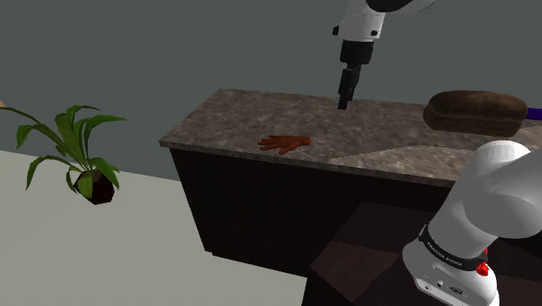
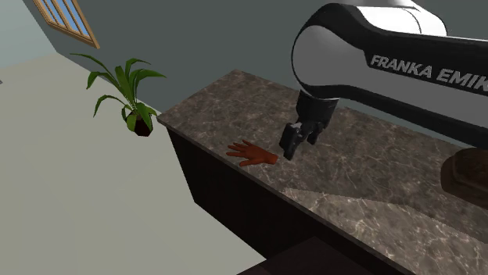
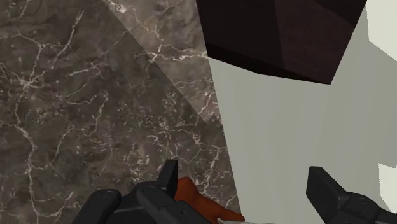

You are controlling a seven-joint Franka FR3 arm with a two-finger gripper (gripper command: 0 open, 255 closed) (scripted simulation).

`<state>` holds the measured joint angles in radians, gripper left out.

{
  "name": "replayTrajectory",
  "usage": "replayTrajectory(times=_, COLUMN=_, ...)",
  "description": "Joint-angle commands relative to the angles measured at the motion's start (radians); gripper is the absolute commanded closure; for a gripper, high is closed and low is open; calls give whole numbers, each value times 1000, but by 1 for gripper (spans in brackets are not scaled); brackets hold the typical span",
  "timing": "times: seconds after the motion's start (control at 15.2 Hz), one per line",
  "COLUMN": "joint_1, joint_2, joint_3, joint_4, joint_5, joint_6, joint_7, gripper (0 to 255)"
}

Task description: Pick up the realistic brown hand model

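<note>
The brown hand model (image 2: 252, 153) lay flat on the marble counter (image 2: 367, 180), close to its front edge, fingers spread toward the view's left. The black gripper (image 2: 290, 150) hung just beside its wrist end, on the view's right, pointing down from the white arm (image 2: 367, 55) lettered FRANKA EMIKA. A potted plant (image 2: 129, 98) showed off the counter's left corner, with a wood-framed window (image 2: 69, 19) above it. A dark brown lump (image 2: 467, 178) sat at the right edge.
</note>
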<state>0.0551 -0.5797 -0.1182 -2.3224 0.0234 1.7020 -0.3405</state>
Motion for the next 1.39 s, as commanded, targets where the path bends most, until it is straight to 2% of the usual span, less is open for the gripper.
replayTrajectory(times=0.0, joint_1=15, joint_2=68, joint_3=-9, joint_4=6, joint_5=-8, joint_6=53, joint_7=-50, gripper=0)
replayTrajectory(times=0.46, joint_1=54, joint_2=317, joint_3=-34, joint_4=57, joint_5=-24, joint_6=217, joint_7=-218, gripper=0)
replayTrajectory(times=0.92, joint_1=81, joint_2=581, joint_3=-33, joint_4=164, joint_5=-27, joint_6=345, joint_7=-370, gripper=0)
replayTrajectory(times=1.32, joint_1=80, joint_2=629, joint_3=-32, joint_4=140, joint_5=-21, joint_6=416, joint_7=-382, gripper=0)
